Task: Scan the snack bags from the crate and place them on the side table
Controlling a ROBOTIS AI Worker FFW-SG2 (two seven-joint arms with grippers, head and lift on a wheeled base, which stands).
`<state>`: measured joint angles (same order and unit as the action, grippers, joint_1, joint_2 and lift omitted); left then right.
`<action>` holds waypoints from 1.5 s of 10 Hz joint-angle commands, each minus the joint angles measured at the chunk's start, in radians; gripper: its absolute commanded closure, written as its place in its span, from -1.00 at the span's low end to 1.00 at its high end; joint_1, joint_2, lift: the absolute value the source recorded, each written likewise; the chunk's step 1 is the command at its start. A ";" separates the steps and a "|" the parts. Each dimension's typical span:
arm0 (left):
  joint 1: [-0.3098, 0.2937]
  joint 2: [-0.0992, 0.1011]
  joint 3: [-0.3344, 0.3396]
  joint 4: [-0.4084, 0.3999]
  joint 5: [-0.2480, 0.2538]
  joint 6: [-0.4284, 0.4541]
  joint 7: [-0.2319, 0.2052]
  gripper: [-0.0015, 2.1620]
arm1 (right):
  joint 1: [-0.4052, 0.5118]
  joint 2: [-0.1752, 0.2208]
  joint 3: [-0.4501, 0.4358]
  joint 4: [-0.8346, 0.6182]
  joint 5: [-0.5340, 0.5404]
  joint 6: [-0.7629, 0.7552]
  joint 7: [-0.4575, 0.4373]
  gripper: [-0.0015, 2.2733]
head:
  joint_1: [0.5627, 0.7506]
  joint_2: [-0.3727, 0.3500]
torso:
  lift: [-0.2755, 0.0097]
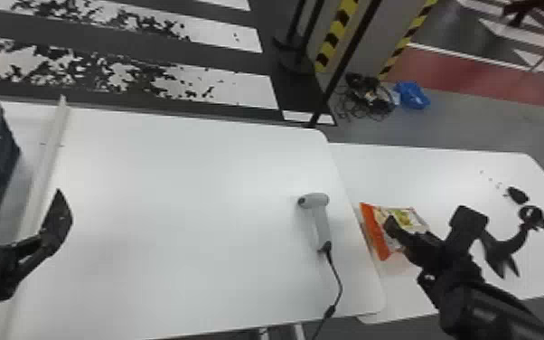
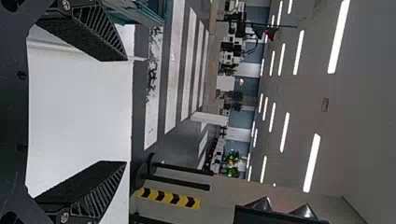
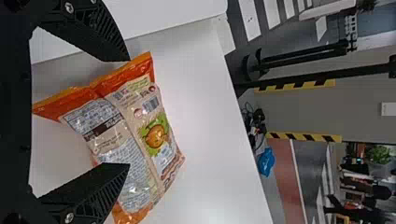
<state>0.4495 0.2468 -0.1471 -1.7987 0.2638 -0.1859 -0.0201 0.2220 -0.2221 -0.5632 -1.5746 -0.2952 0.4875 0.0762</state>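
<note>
While head view shows the scanner, right wrist view a barcoded bag, right pincer spread

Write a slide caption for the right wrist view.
The open right claw hovers at a snack bag lying barcode side up on the side table.

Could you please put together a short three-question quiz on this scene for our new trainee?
1. True or false: the snack bag lies on the side table.
2. Where is the scanner?
A) Inside the crate
B) On the main table
C) Held by the left tool
3. Fill in the blank: the robot's open ____ tool is the one nearer the snack bag.

Key: 1. True; 2. B; 3. right
</note>
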 commanded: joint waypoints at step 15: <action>0.018 -0.006 -0.017 -0.016 -0.023 -0.002 0.032 -0.92 | 0.289 0.159 0.724 -0.208 0.350 -0.773 -0.323 -0.96 | 0.41 -0.04 | 0.58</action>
<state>0.4654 0.2408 -0.1633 -1.8139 0.2420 -0.1837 0.0112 0.5071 -0.0657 0.1512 -1.7955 0.0517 -0.2493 -0.2459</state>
